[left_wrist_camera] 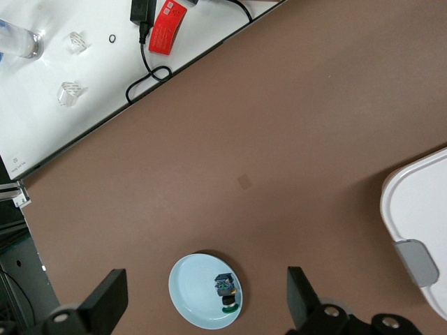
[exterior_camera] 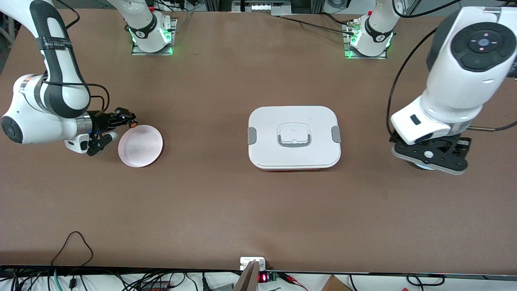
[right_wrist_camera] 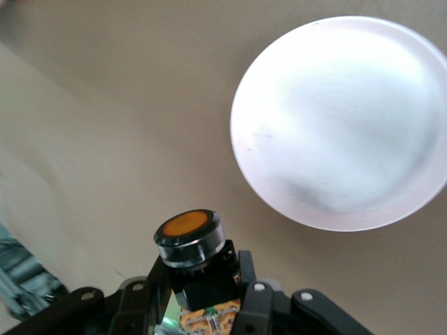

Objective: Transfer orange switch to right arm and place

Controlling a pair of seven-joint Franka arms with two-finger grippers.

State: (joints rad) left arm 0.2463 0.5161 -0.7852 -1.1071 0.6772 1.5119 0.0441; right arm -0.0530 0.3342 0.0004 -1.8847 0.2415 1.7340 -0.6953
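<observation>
right gripper [exterior_camera: 128,118] clamps the orange switch [exterior_camera: 132,125] at the rim of the pink plate [exterior_camera: 140,146]; released here, it could tip off the rim onto the table. left gripper [exterior_camera: 432,155] waits wide open above a pale blue plate [left_wrist_camera: 188,293].

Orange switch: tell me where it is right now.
The orange switch is clamped in the right gripper, at the edge of the pink plate toward the right arm's end of the table.

The left arm's body covers its own gripper [exterior_camera: 430,155] and the pale blue plate [left_wrist_camera: 205,291] beneath it in the front view. The white lidded box [left_wrist_camera: 419,237] is cut off by the left wrist view's edge. The dark piece [left_wrist_camera: 226,289] on that plate is too small to identify.
</observation>
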